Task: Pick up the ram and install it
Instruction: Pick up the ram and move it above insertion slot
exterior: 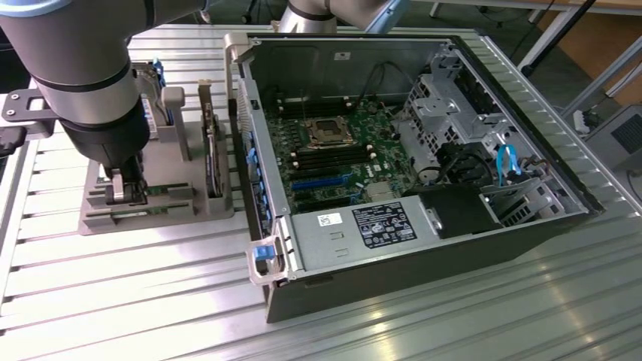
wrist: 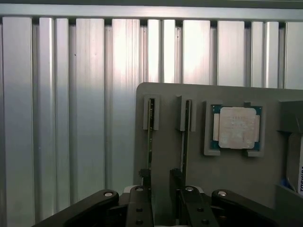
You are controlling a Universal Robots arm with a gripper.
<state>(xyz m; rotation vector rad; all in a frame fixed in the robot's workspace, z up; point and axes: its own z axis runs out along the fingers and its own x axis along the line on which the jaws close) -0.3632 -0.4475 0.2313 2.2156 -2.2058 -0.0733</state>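
Ribbed aluminium tabletop (exterior: 120,301) underneath it all, bright with glare. Found the ram (wrist: 150,137) standing on edge in a narrow slot of the grey holder (wrist: 165,109), not yet lifted out, with a second stick (wrist: 186,137) on edge in the neighbouring slot just beside it. Saw the jaws apart, clamped on nothing, low over the holder near the middle of the two sticks' length; could not tell whether either finger touched a stick, nor which stick lay between them. Noted the arm (exterior: 80,83) reaching straight down over the holder at the exterior view's left. Spotted the square silver processor chip (wrist: 236,127) lying flat in its own pocket beyond the second stick, and a white-labelled drive (wrist: 299,175) at the holder's edge past that. Made out a dark expansion card (exterior: 210,162) upright on edge on the side of the holder nearest the computer case (exterior: 331,56). Observed the case lying open side up toward the exterior view's right, with green motherboard (exterior: 346,162) exposed, processor socket (exterior: 326,133) near the board's middle, power supply (exterior: 371,226) at the near end and a blue cable (exterior: 507,162) among the drive bays.
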